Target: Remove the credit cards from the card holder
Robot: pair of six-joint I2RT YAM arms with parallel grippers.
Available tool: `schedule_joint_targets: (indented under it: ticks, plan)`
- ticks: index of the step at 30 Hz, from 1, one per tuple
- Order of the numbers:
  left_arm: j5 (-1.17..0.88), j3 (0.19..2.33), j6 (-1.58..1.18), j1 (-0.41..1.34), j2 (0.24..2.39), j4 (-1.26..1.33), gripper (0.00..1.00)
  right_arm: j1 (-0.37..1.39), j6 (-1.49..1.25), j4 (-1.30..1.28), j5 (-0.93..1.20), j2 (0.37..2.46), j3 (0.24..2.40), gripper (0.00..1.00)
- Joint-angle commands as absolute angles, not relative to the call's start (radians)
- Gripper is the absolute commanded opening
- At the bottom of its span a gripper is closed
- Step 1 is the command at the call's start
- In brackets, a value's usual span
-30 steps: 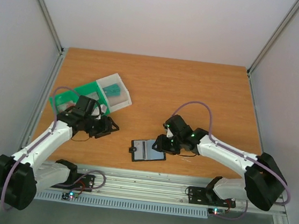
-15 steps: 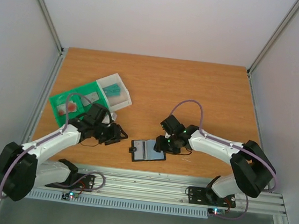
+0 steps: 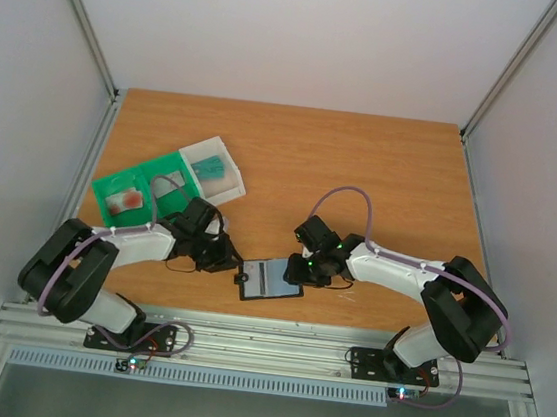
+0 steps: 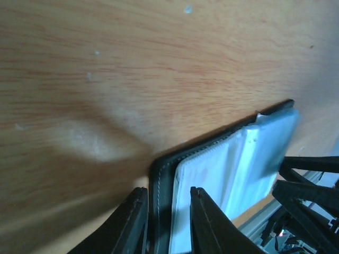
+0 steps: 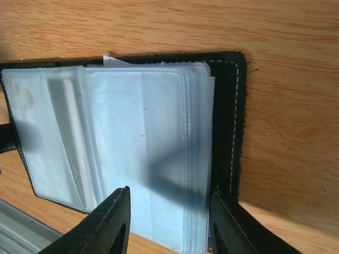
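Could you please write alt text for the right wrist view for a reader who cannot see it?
An open black folding card holder with clear plastic sleeves lies on the brown wooden table. The right gripper is at its lower edge, jaws apart over the sleeves.

A robot test lab; bare white walls (image 3: 299, 30), aluminium rail (image 3: 273, 344), wooden table (image 3: 365, 158).
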State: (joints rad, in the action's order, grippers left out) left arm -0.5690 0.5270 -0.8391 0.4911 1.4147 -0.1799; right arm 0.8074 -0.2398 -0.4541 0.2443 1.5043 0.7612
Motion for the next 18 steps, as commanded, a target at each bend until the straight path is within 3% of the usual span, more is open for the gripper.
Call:
schedule_joint_targets:
  ticks: [1, 10, 18]
  plan:
    - [-0.563, 0.508, -0.833, 0.498, 1.482, -0.064, 0.23, 0.815, -0.227, -0.403, 0.261, 1.507, 0.747, 0.41]
    - [-0.57, 0.5, -0.845, 0.499, 1.54, -0.011, 0.13, 0.816, -0.23, -0.356, 0.3, 1.517, 0.732, 0.25]
    - [-0.574, 0.504, -0.859, 0.503, 1.524, -0.011, 0.14, 0.816, -0.242, -0.296, 0.312, 1.509, 0.707, 0.09]
